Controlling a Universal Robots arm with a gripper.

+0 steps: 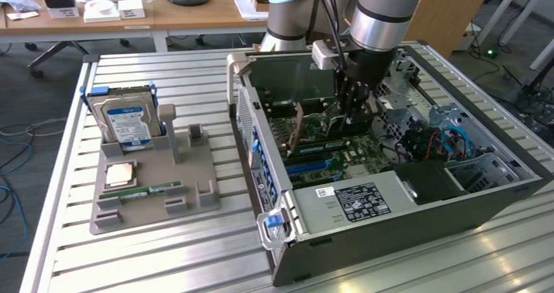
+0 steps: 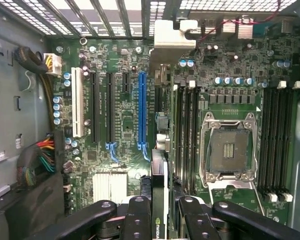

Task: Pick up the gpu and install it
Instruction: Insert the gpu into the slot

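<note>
Slatted aluminium bench carries a dark grey metal computer case, lying open on its side. At the case's nearest end: silver boxy power supply with black label. Beside the case, to the exterior view's left: grey plastic parts holder with a narrow green memory stick lying flat, a small square silver processor chip, and a silver hard drive with blue-white label standing upright. Inside the case: green motherboard, long blue expansion slot, empty silver processor socket. The black two-fingered hand reaches into the case and is clamped on the gpu, a thin black-and-green card seen edge-on. The card is just beside the blue slot on the socket side; cannot tell if it is seated. Silver robot arm rises above the case. Wooden desk stands beyond the case.
</note>
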